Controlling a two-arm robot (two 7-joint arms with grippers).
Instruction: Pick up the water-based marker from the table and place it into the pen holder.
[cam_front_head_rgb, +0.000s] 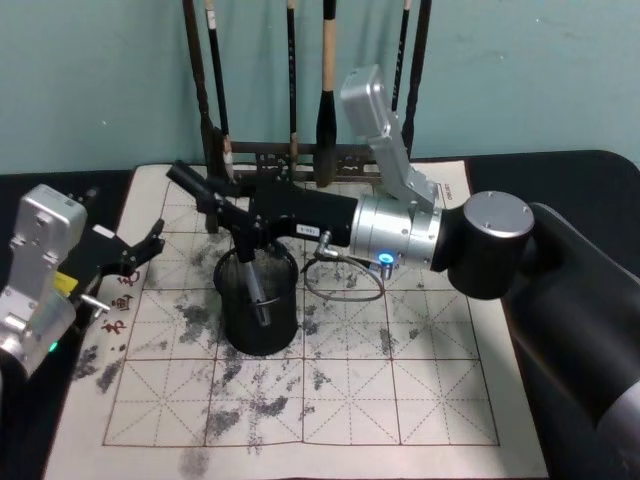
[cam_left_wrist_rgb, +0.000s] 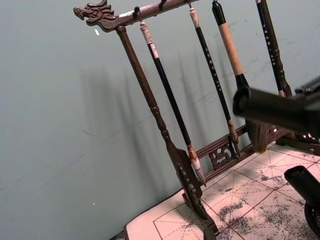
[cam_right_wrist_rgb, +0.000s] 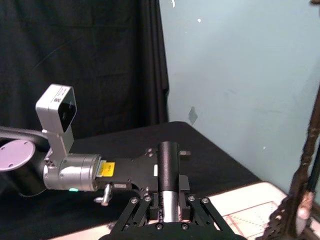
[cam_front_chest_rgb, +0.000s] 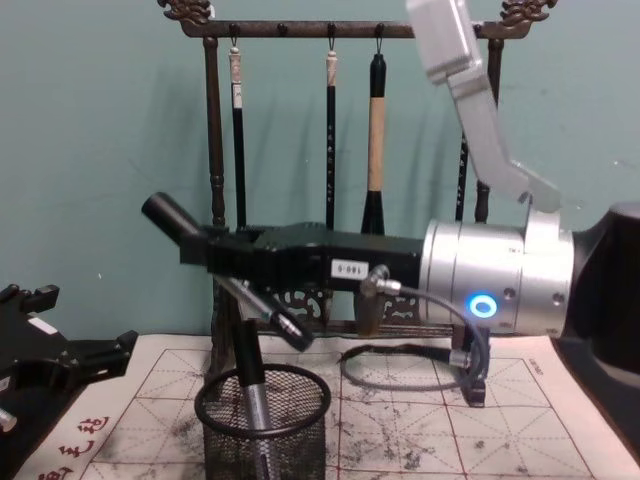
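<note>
My right gripper (cam_front_head_rgb: 238, 232) reaches in from the right and is shut on the water-based marker (cam_front_head_rgb: 190, 182). The marker has a black cap and a silver barrel (cam_right_wrist_rgb: 168, 165). It is tilted, with its black end (cam_front_chest_rgb: 165, 218) pointing up and to the left, just above the pen holder (cam_front_head_rgb: 258, 325). The pen holder is a round black mesh cup (cam_front_chest_rgb: 265, 440) standing on the mat. Inside it leans another black-and-grey marker (cam_front_chest_rgb: 250, 375). At the mat's left edge my left gripper (cam_front_head_rgb: 150, 245) rests open and holds nothing.
A dark wooden brush rack (cam_front_head_rgb: 290, 150) hung with several brushes stands at the back of the ink-stained grid mat (cam_front_head_rgb: 350, 400), close behind the holder. A grey cable loop (cam_front_head_rgb: 345, 280) hangs under my right wrist. Black cloth borders the mat.
</note>
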